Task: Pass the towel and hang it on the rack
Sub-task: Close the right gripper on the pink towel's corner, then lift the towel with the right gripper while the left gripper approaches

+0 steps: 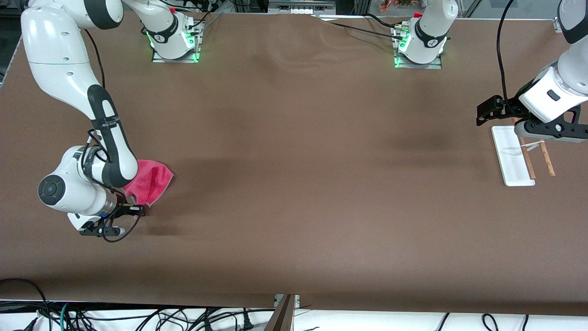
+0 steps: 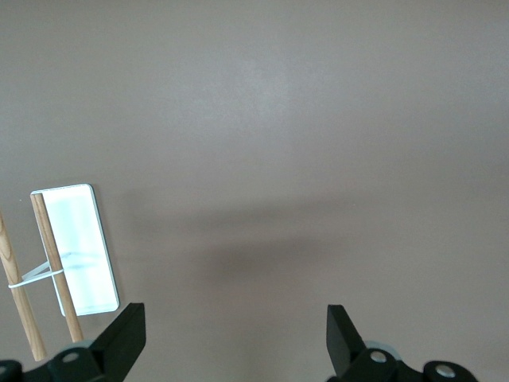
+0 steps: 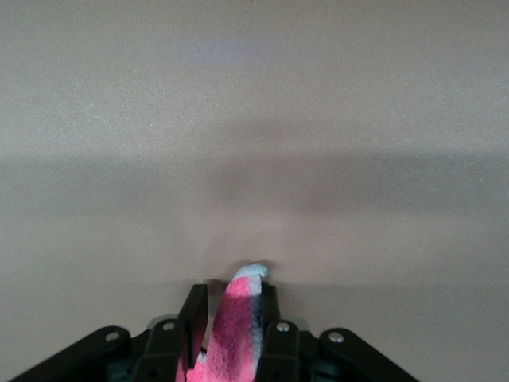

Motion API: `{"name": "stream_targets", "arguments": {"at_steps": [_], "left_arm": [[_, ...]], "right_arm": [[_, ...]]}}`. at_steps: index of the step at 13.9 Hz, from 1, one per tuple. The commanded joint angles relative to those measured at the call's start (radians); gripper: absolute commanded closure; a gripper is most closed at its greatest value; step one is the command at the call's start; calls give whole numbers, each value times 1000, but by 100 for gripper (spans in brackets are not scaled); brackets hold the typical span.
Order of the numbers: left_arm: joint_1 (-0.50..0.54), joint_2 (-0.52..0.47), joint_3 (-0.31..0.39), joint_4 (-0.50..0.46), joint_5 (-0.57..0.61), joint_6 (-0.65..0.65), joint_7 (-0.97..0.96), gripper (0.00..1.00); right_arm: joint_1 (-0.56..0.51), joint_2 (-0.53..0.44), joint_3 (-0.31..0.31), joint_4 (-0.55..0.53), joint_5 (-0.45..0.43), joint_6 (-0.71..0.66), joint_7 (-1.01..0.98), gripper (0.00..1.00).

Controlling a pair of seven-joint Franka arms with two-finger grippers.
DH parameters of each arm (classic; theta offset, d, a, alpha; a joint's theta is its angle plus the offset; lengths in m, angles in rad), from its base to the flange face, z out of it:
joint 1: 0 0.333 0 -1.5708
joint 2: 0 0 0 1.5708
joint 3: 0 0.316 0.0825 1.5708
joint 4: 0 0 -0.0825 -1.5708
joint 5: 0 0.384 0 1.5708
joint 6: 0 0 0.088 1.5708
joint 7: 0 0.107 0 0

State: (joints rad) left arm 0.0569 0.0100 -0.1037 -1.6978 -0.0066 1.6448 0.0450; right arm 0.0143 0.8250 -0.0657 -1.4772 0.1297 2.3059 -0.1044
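The pink-red towel (image 1: 149, 181) is at the right arm's end of the table. My right gripper (image 1: 138, 210) is closing on one edge of it, low over the table. In the right wrist view the towel (image 3: 238, 322) stands between the fingers of my right gripper (image 3: 235, 290), its grey edging at the tip. The rack (image 1: 511, 158), a white base with two brown rods (image 1: 546, 158), stands at the left arm's end. My left gripper (image 1: 486, 113) is open and empty, up in the air beside the rack. The left wrist view shows the rack (image 2: 79, 247) off to the side of my left gripper (image 2: 236, 334).
The brown table (image 1: 298, 161) spreads wide between the two arms. The arm bases (image 1: 174, 43) stand along the table's edge farthest from the front camera. Cables hang below the table's near edge (image 1: 138, 317).
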Motion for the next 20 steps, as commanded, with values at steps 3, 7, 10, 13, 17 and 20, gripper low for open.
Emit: {"name": "stream_targets", "arguments": {"at_steps": [3, 7, 10, 13, 17, 20], "left_arm": [[12, 8, -5, 23, -16, -19, 22, 0], [12, 8, -5, 23, -16, -19, 22, 0], [12, 8, -5, 24, -16, -19, 22, 0], [12, 8, -5, 24, -16, -19, 22, 0], [12, 8, -5, 24, -16, -19, 22, 0], [12, 8, -5, 24, -16, -19, 22, 0]], "right_arm": [[-16, 0, 12, 15, 18, -19, -35, 90], [-17, -4, 12, 17, 18, -31, -126, 100], [-13, -41, 18, 28, 16, -107, -126, 100], [-5, -90, 20, 73, 15, -209, -126, 100], [4, -177, 20, 144, 11, -368, -127, 100], [4, -236, 20, 187, 10, -488, -127, 100]]}}
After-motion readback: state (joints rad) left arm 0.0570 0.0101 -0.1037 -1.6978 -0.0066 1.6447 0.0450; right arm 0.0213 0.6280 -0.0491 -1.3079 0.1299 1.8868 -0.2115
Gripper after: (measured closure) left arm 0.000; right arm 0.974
